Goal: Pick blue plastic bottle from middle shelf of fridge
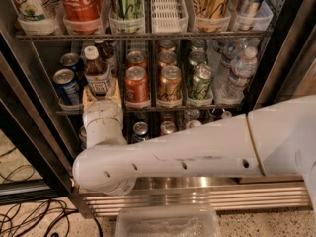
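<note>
Your end effector [101,94] is right at the bottom of the blue plastic bottle [96,69] on the middle shelf [197,106], lined up to grab it, but you cannot tell if it squeezes yet.

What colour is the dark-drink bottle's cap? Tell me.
White cap, camera view; gripper at the base of the blue plastic bottle.

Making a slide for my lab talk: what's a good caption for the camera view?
The end effector at the blue plastic bottle on the middle shelf of the fridge.
</note>
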Action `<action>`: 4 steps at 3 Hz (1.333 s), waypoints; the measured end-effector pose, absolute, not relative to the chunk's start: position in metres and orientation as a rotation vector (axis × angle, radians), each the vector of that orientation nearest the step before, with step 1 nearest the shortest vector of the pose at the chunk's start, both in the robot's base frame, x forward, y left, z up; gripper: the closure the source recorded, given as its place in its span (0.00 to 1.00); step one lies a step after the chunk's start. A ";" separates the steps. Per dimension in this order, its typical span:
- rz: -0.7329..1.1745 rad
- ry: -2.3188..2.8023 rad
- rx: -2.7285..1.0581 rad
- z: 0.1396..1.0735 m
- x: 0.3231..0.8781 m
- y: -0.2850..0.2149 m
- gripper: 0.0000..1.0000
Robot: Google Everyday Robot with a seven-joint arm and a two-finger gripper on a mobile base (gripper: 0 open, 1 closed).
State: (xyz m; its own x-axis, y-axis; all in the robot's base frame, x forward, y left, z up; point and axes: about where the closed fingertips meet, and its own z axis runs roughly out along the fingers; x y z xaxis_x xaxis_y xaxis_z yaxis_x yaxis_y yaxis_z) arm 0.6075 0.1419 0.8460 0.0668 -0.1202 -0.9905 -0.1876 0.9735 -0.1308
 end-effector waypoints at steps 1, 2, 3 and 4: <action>0.069 1.500 -0.245 0.848 0.607 0.142 1.00; 0.086 1.453 -0.207 0.854 0.605 0.137 1.00; 0.099 1.401 -0.175 0.863 0.603 0.132 1.00; 0.105 1.382 -0.170 0.869 0.602 0.131 1.00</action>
